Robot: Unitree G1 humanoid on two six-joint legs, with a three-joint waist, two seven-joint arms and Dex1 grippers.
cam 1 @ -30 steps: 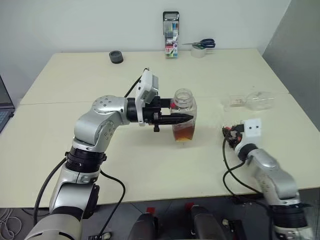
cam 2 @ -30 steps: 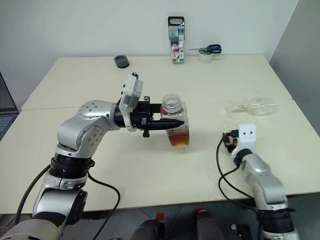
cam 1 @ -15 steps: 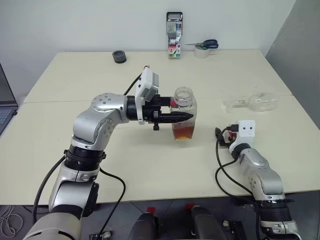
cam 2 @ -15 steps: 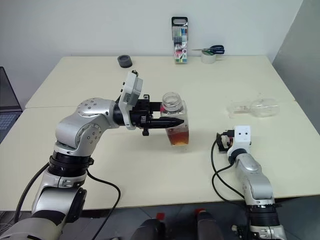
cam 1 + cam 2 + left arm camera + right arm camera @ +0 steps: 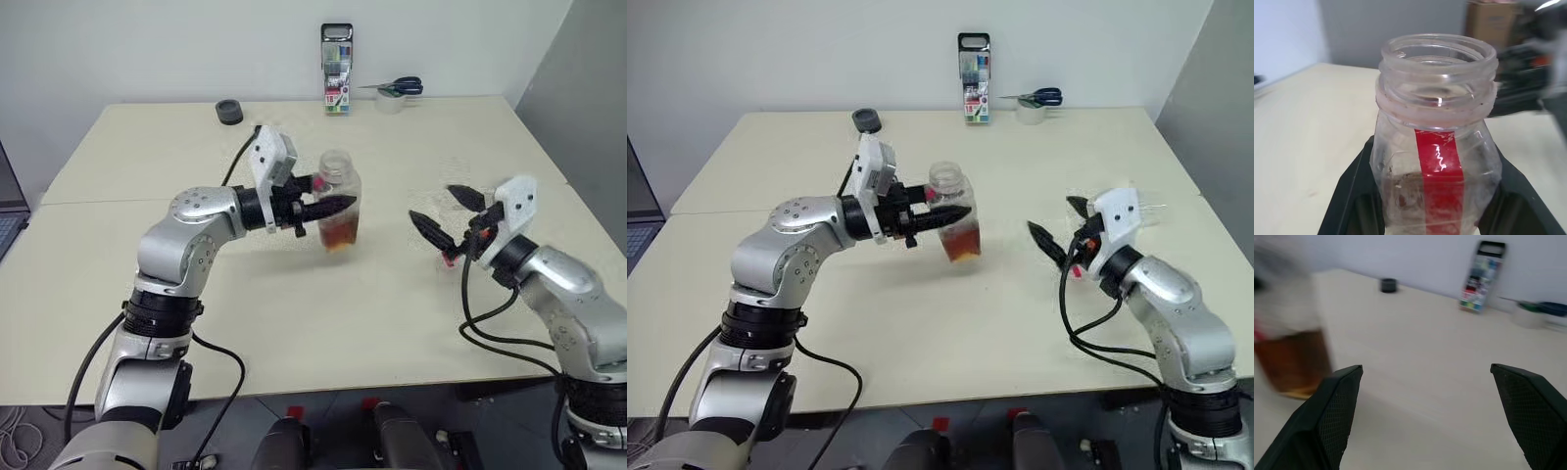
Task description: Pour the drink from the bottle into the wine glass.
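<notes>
Pale counter (image 5: 294,323) against a white wall. Left tool (image 5: 328,208), clamped on the uncapped bottle (image 5: 339,201), has lifted it off the counter; right tool (image 5: 449,215) has risen, spread wide, empty. Wine glass (image 5: 509,196) lies toppled at 3 o'clock, so no pouring yet.

From the head we look forward and down over the wide cream surface (image 5: 411,323), both eyes sharing it through to the white back wall. Our left wrist camera sits very close behind the clear, red-striped plastic bottle (image 5: 1437,147). Our right wrist camera faces across the surface toward the same bottle and wall.
</notes>
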